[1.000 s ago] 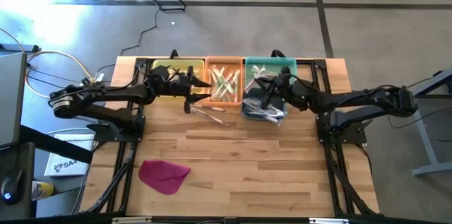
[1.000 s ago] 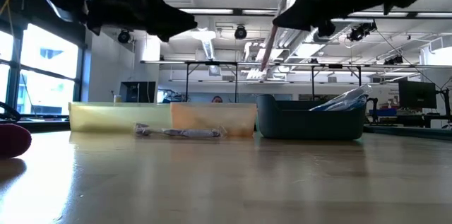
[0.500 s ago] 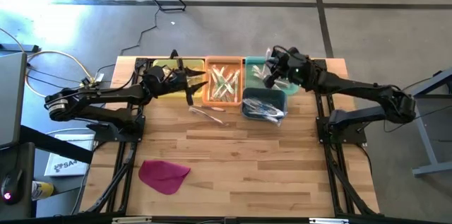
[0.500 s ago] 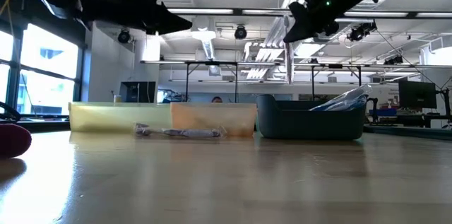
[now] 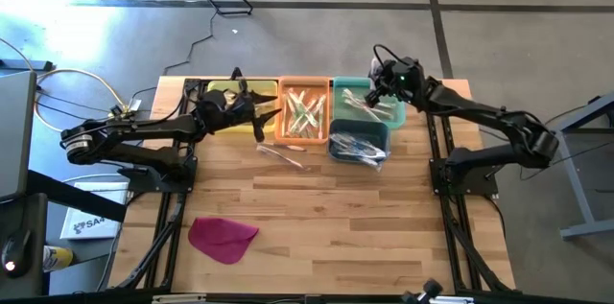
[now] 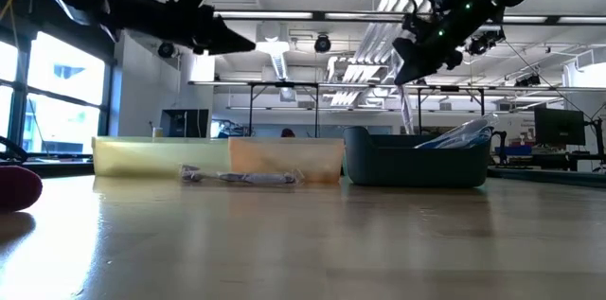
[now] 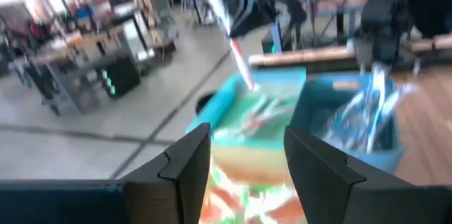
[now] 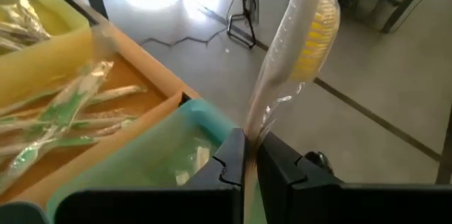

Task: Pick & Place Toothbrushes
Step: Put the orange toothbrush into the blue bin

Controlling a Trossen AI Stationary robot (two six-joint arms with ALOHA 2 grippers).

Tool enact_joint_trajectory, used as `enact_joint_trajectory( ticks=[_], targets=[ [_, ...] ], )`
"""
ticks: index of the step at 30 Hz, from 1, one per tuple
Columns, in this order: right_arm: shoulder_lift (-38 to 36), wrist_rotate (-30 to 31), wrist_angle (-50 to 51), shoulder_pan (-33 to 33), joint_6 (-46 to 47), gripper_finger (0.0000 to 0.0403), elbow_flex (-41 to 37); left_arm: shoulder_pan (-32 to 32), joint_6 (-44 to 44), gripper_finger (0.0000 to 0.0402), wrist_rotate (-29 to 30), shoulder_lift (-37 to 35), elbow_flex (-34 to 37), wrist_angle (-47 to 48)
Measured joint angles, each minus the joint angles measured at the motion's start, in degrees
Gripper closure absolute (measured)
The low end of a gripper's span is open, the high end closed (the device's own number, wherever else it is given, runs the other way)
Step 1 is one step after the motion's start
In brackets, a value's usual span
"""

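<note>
The right gripper [image 5: 376,93] is raised above the teal plastic bin [image 5: 359,89] at the far edge of the wooden slatted tabletop [image 5: 326,218], toward its right corner. Its jaws are closed on one wrapped toothbrush with a yellow-bristled head [image 8: 305,37]. In the right wrist view the handle passes between the two dark fingers [image 8: 229,160] and the head stands clear beyond them. In the low view the same brush hangs below the gripper, above the dark blue bin [image 6: 417,163].

The left gripper [image 5: 257,120] hovers over the far edge near the seam between the yellow translucent bin [image 5: 230,93] and the orange bin [image 5: 305,112]. Its jaws stand wide and hold nothing.

Location of the remaining toothbrushes:
- A loose pile of green-handled wrapped toothbrushes [image 5: 304,110] lies in the orange bin.
- Several pale wrapped brushes [image 5: 357,103] lie in the teal bin.
- A bundle of clear-wrapped brushes [image 5: 363,151] fills the dark blue bin [image 5: 336,143], which sits on the near side of the teal bin.
- Two wrapped brushes lie on the bare tabletop just in front of the orange bin.

A flat magenta cloth piece [image 5: 222,238] lies near the front left corner of the tabletop.
</note>
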State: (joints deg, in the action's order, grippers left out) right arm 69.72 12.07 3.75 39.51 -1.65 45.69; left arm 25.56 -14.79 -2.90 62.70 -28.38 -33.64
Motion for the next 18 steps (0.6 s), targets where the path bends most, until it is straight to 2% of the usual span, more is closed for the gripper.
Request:
enact_joint_trajectory(
  ticks=[3,7,13,18],
  targets=[
    [1.59,-0.65,0.84,0.57,-0.06,0.0393,0.00,-0.04,1.41,0.0226,2.97,0.00,0.00,3.12],
    [1.98,-3.52,1.60,2.24,-0.05,0.0393,0.27,-0.02,5.54,0.0226,10.65,0.02,0.00,8.03],
    [1.96,-5.43,11.17,4.89,1.35,0.0393,5.17,-0.02,13.90,0.0226,23.34,0.02,0.00,15.30],
    [1.96,-8.19,16.62,5.62,1.98,0.0393,6.25,0.00,17.02,0.0226,25.49,0.04,0.00,15.47]
  ],
)
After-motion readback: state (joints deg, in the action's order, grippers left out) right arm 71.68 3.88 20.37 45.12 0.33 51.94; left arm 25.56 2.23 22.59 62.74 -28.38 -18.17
